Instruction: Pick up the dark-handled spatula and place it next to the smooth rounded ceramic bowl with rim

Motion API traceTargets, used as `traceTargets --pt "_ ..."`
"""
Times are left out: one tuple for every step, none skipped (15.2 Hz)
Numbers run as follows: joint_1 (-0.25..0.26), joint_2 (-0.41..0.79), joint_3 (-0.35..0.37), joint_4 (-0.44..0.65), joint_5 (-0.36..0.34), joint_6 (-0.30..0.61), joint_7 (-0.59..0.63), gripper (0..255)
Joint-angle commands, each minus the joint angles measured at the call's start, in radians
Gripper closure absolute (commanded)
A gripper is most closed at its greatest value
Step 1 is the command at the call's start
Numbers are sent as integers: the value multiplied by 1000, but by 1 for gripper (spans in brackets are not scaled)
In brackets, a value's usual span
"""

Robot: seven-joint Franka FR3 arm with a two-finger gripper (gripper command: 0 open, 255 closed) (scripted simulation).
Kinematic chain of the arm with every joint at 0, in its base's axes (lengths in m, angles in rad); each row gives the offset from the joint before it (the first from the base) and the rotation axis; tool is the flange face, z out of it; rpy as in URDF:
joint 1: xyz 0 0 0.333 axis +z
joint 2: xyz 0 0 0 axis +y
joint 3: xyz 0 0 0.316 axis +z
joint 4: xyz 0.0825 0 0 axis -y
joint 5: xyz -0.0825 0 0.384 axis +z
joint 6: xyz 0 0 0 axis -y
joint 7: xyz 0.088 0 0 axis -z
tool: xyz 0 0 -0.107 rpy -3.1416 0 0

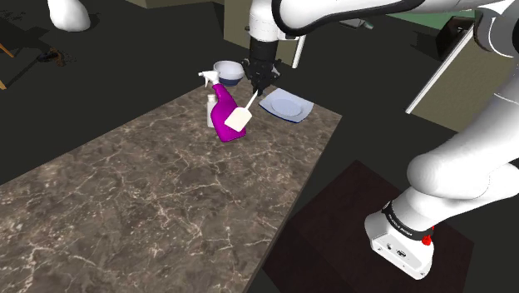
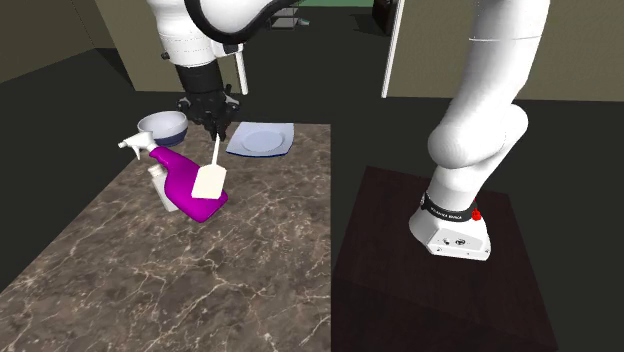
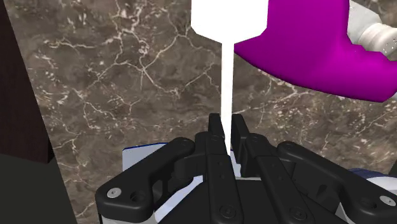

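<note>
Above the far end of the counter (image 1: 166, 191), between bowl (image 1: 228, 73) and plate (image 1: 285, 106) | gripper (image 1: 259, 86) clamped tight on spatula (image 1: 238, 121) handle, blade hanging down (all drawn white) | held high, likely to clear the purple spray bottle (image 1: 219, 115) | set-down beside bowl not yet done

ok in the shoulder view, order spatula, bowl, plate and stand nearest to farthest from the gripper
1. white spatula, clasped in the gripper
2. bowl, at the shoulder view's left of it, and plate, at the right: too close to call
3. stand, lower right
</note>
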Motion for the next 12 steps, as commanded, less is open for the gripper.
traceTargets --pt "17 69 -31 54 -63 -19 -6 255" --pt "31 103 -47 86 -90 -32 -9 255" --pt "44 136 -63 120 -116 -45 -14 255" --pt "59 168 -80 155 -140 -59 -20 255" --pt "74 199 -98 192 -162 -73 -27 255" --pt "89 230 -114 231 -183 -88 -36 255" --pt "106 261 -131 272 -203 -104 -46 255" --pt "122 293 -147 315 -223 -120 -56 255" --pt "141 326 -164 364 -243 -139 -69 255" --pt "139 327 -166 352 -244 -126 -67 255" --pt "137 329 -167 340 -246 -114 -64 255" --pt "135 331 -169 328 -248 -102 -62 255"
